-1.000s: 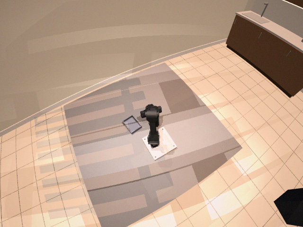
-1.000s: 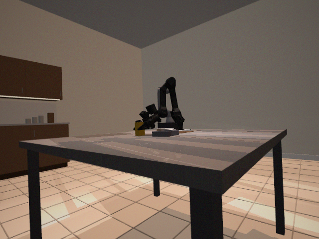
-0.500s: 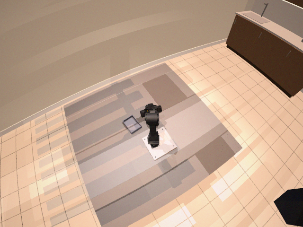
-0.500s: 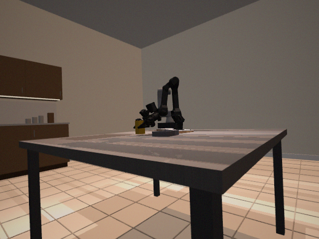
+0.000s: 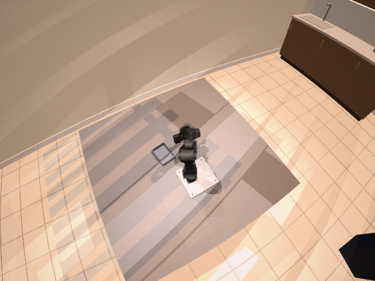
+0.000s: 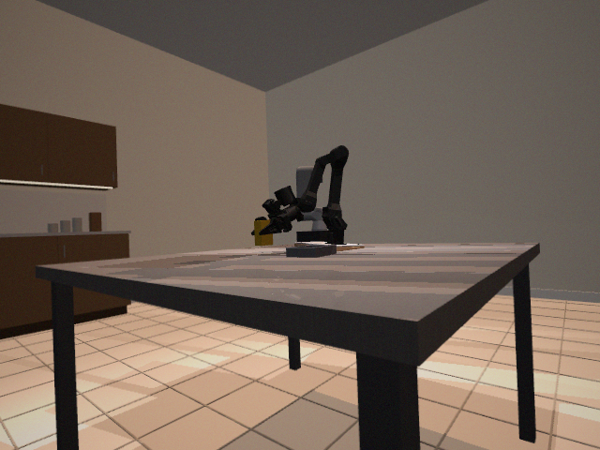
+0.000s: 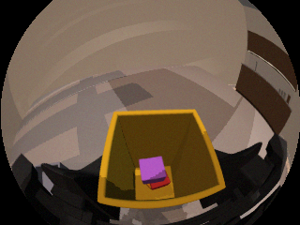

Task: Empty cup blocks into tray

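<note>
Brown cabinets [image 5: 320,57] [image 6: 29,276], a tap [image 5: 327,12], apparently canisters [image 6: 65,226].

Yellow cup [image 6: 264,235] [image 7: 156,204] upright, purple block [image 7: 152,169] atop red block [image 7: 160,183] inside; gray tray [image 5: 163,164] [image 6: 310,251] near.
</note>
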Controlling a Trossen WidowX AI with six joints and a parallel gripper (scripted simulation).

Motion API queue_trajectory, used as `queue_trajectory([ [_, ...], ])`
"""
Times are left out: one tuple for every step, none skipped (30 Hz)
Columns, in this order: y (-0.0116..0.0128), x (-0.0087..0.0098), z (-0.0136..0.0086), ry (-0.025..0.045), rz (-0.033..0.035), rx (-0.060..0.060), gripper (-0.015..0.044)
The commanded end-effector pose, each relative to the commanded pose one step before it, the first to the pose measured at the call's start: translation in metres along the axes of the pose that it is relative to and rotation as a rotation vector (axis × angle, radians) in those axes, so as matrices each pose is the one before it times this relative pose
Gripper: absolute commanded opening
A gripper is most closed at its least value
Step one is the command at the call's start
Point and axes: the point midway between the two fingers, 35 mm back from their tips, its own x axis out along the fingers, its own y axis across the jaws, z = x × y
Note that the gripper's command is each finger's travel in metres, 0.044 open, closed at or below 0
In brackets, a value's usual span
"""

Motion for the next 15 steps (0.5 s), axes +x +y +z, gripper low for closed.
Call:
queue_trajectory([
  [-0.00115,-0.00227,0.00952,-0.00754,-0.00276,-0.0005,0.0],
  [-0.0002,-0.00069,0.00204,-0.00006,-0.00002,0.0,0.0],
  [-0.00015,-0.00059,0.00164,-0.00004,-0.00001,0.0,0.0],
  [-0.00021,-0.00054,0.00189,-0.00006,-0.00002,0.0,0.0],
  [-0.00023,-0.00066,0.00217,-0.00007,-0.00002,0.0,0.0],
  [-0.00013,-0.00042,0.00132,-0.00004,-0.00001,0.0,0.0],
  [-0.00004,-0.00015,0.00044,-0.00001,0.0,0.0,0.0],
  [0.0,0.0,0.0,0.0,0.0,0.0,0.0],
  [0.0,0.0,0.0,0.0,0.0,0.0,0.0],
  [0.0,0.0,0.0,0.0,0.0,0.0,0.0],
  [0.00071,0.00006,0.00011,0.00003,0.00144,-0.0007,0.0],
  [0.00212,0.00017,0.00032,0.00008,0.00432,-0.002,0.0],
  [0.00354,0.00026,0.00052,0.00013,0.00721,-0.0033,0.0],
  [0.00426,0.0003,0.00061,0.00015,0.00868,-0.004,0.0],
  [0.00425,0.00028,0.0006,0.00014,0.00869,-0.0039,0.0],
])
